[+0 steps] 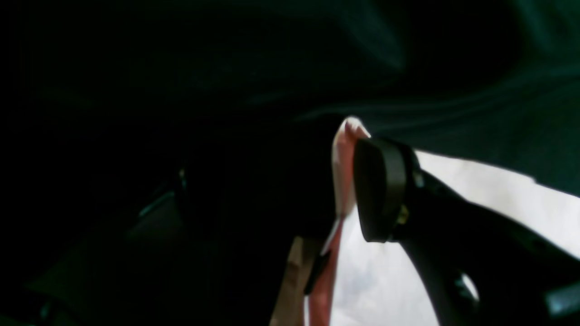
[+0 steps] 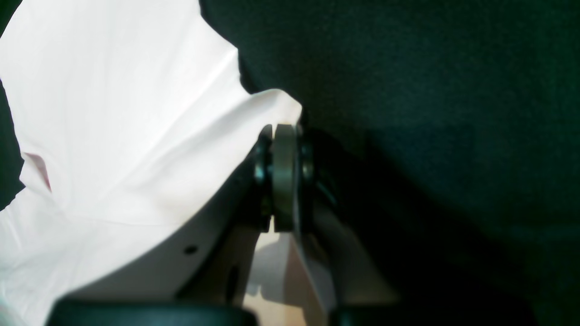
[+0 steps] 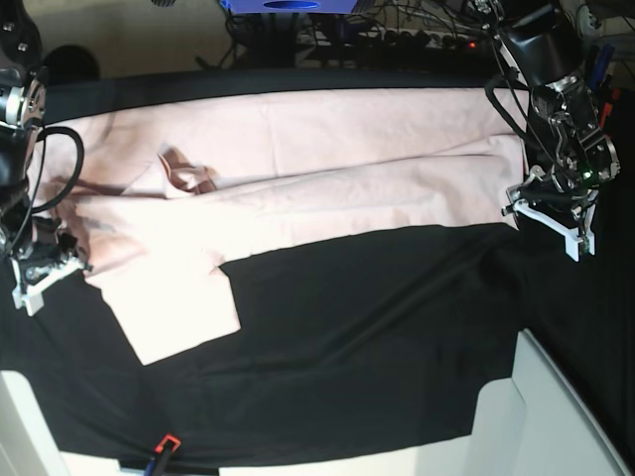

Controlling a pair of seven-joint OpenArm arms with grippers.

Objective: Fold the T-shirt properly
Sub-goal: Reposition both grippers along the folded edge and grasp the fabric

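Left half of the left wrist view lost in darkness; only one black pad (image 1: 379,190) of the left gripper (image 1: 290,190) clearly made out, the opposite finger swallowed by shadow. Jaws standing apart there, with a folded pink edge of the T-shirt (image 1: 343,172) hanging in the gap, just beside the visible pad; cannot tell whether pad and cloth touch. Bottom right corner of that view blurred, dark gripper body only.

In the right wrist view, lower edge blocked by the gripper's own dark housing. Right gripper (image 2: 284,179) with jaws pressed together, clamped on a corner of the T-shirt (image 2: 118,113), which spreads up and left, plain and overexposed to near white. Black table cloth (image 2: 430,90) behind, dim.

From the base view, T-shirt (image 3: 298,169) spread wide across the far half of the black table cloth (image 3: 377,337), plain side up, folded lengthwise, one sleeve lying toward the near left. Right gripper (image 3: 45,270) at its left end, left gripper (image 3: 544,203) at its right end. Arms cut off by the frame edges. No print or lettering discernible. Small red-and-black object (image 3: 164,446) at the near edge, too small to identify. Clutter of cables (image 3: 417,30) beyond the table, indistinct.
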